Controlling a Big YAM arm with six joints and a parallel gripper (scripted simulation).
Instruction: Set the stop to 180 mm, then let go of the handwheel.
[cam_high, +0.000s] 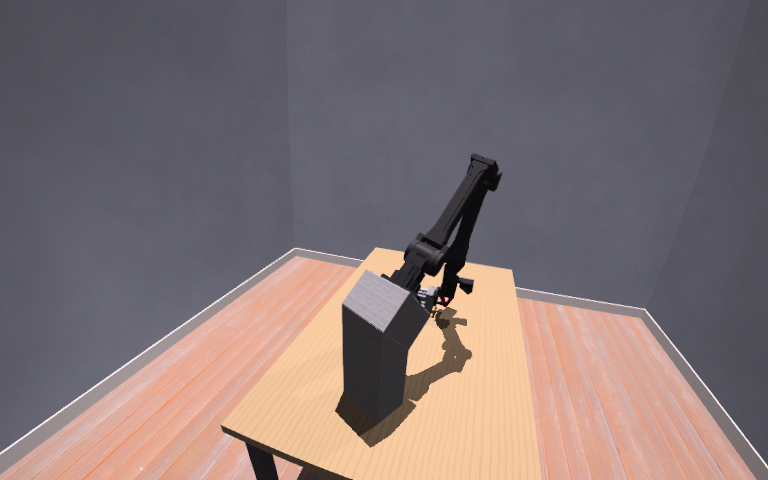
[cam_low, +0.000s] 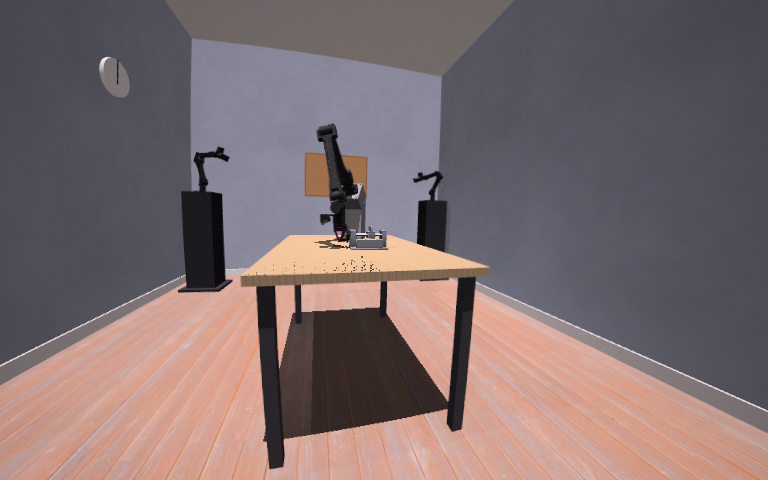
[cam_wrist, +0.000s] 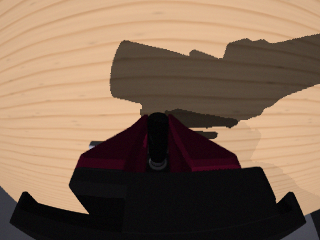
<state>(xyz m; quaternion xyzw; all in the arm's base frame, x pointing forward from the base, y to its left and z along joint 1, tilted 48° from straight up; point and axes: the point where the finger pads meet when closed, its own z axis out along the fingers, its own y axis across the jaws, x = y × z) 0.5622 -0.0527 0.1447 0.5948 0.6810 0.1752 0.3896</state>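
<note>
A small grey stop fixture with rails and blocks sits on the wooden table, in front of a grey console; in the top view only a bit of it shows behind the console. My gripper with dark red fingers hangs at the fixture's left end, pointing down. In the wrist view the red fingers are shut on a slim dark handle of the handwheel between them, above the table top. The scale and the stop's position are too small to read.
A tall dark grey console with a slanted top stands on the table and hides most of the fixture in the top view. Two other arms on black pedestals stand far off by the back wall.
</note>
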